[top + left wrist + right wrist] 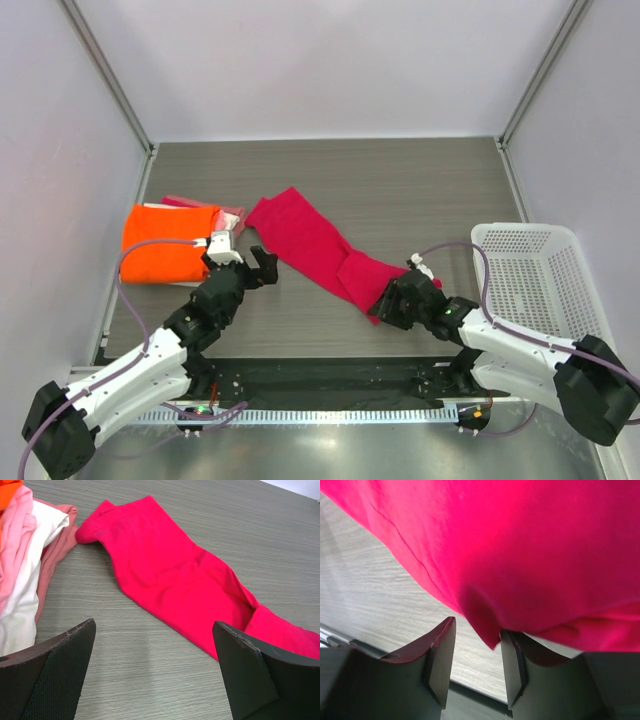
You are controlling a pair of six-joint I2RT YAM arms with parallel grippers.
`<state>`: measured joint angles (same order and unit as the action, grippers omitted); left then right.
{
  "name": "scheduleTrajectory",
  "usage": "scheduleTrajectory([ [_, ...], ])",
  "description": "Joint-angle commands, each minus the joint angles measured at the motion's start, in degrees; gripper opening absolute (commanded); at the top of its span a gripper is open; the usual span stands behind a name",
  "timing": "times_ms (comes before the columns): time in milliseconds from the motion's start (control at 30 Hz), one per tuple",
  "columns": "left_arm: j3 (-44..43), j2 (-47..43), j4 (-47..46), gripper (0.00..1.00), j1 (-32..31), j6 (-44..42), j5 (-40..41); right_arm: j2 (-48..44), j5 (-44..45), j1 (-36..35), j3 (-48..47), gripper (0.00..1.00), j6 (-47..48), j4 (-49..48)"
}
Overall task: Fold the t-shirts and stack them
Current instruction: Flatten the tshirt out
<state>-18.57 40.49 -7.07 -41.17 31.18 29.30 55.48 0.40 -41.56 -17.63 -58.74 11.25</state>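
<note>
Red shirt (310, 245) lay strung out mid-table, with orange shirt (165, 243) and pink shirt (20, 580) piled at left. Left gripper (155, 670) gaped wide and held nothing. Right gripper (477, 665) had its jaws narrowly apart, red hem hanging between them.

Bright, even light from overhead fills all three views. It leaves only soft, short shadows beneath the arms (150, 360) on the grey surface (400, 190), and a faint paler patch low in the left wrist view. The crimson shirt (520, 545) sits close to the right wrist lens and is slightly soft; it tints the right gripper (477, 652) red, and the bottom corners are dark.
</note>
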Motion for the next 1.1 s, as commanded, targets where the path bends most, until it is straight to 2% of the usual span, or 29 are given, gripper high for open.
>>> scheduleTrajectory([
  [0,-2.1,0.0,-3.1,1.00,0.0,-0.6,0.0,2.0,5.2,-0.7,1.3,0.46,-1.5,-3.7],
  [100,-2.0,-0.1,-3.1,1.00,0.0,-0.7,0.0,2.1,6.9,-0.9,2.0,0.39,-2.4,-5.4],
  [133,-2.0,-0.1,-3.1,1.00,0.0,-0.7,0.0,1.6,7.3,-0.9,1.8,0.29,-2.6,-5.6],
  [200,-2.0,0.1,-3.0,0.99,0.0,-0.7,0.1,0.9,7.4,-0.9,0.8,0.16,-2.2,-5.3],
  [233,-2.0,0.1,-3.0,1.00,0.0,-0.7,0.1,0.0,7.2,-0.9,0.0,0.05,-1.5,-4.0],
  [267,-2.1,0.1,-2.9,0.99,0.0,-0.7,0.2,-0.1,7.0,-0.9,-2.8,0.03,-0.9,-2.6],
  [433,-2.1,0.2,-2.8,0.99,0.0,-0.6,0.6,-0.7,4.7,-0.8,-12.7,0.01,2.9,6.4],
  [533,-2.1,0.8,-3.2,1.00,0.0,-0.5,0.6,0.1,4.2,1.7,-22.2,0.01,7.3,11.4],
  [633,-2.3,2.5,-4.3,1.00,0.1,-0.5,1.8,2.3,1.4,6.5,-30.3,0.01,11.5,14.4],
  [733,-3.1,5.4,-4.9,1.00,0.0,1.6,3.8,5.5,-5.8,10.9,-35.6,0.01,14.4,15.8],
  [833,-5.4,7.1,-3.2,0.99,0.0,1.3,2.6,7.2,-9.8,11.5,-35.9,0.01,15.3,16.9],
  [1033,-12.6,13.6,2.5,1.00,0.0,3.7,2.3,3.6,-8.8,11.7,-29.8,0.01,15.2,15.6],
  [1067,-15.2,17.0,3.2,1.00,0.0,4.0,2.0,2.7,-8.4,11.9,-29.5,0.01,15.4,15.6],
])
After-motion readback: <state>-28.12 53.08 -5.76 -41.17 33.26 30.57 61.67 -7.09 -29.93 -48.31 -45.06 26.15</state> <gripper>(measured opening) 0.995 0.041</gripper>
